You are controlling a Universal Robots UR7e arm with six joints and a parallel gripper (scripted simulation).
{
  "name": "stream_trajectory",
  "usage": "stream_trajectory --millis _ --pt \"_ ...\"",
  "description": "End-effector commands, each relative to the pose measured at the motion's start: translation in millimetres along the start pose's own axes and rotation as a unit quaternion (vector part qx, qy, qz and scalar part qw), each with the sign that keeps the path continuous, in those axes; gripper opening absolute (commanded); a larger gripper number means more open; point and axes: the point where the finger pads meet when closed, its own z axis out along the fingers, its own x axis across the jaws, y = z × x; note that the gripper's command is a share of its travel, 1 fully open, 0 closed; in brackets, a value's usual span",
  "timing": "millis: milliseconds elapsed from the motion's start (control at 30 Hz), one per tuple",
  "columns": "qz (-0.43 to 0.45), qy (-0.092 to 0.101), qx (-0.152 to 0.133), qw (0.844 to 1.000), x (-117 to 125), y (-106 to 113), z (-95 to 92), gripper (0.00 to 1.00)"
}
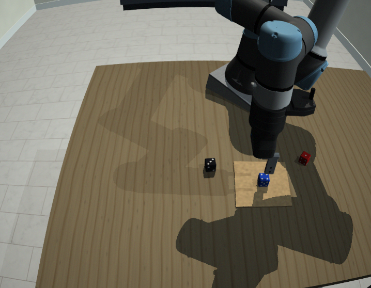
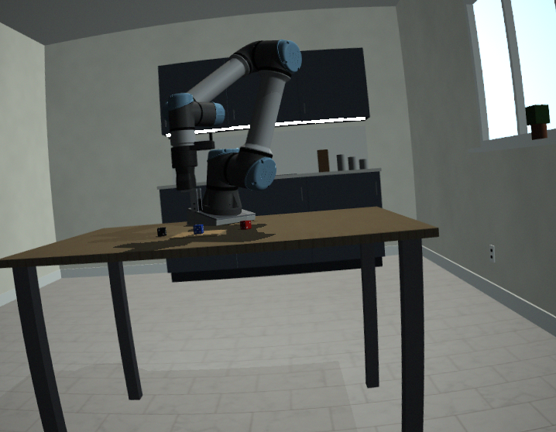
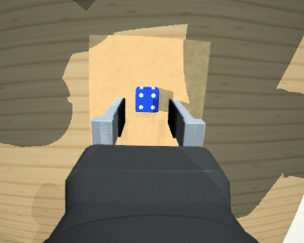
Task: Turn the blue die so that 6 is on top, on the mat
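Note:
The blue die (image 1: pixel 263 179) lies flat on the tan mat (image 1: pixel 261 187), near its middle, with four white pips on top in the wrist view (image 3: pixel 148 100). My gripper (image 3: pixel 147 110) hangs open and empty above the die, pointing straight down; the die shows between the two grey fingers. In the top view one finger (image 1: pixel 271 165) is seen just above and behind the die. In the exterior view the die (image 2: pixel 198 228) is small and the gripper (image 2: pixel 196 203) hovers above it.
A black die (image 1: pixel 210 164) lies on the table left of the mat, showing three pips on top. The robot base (image 1: pixel 238 86) stands behind the mat.

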Motion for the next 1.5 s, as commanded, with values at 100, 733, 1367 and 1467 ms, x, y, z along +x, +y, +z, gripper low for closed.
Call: stream_trajectory --millis 100,733,1367,1467 --pt "0.000 0.000 0.000 1.000 0.5 0.2 13.3 0.79" --pt "0.000 0.000 0.000 1.000 0.6 0.2 31.1 0.79" --pt "0.000 0.000 0.000 1.000 0.6 0.2 32.4 0.79" --pt "0.000 0.000 0.000 1.000 0.6 0.2 32.4 0.79"
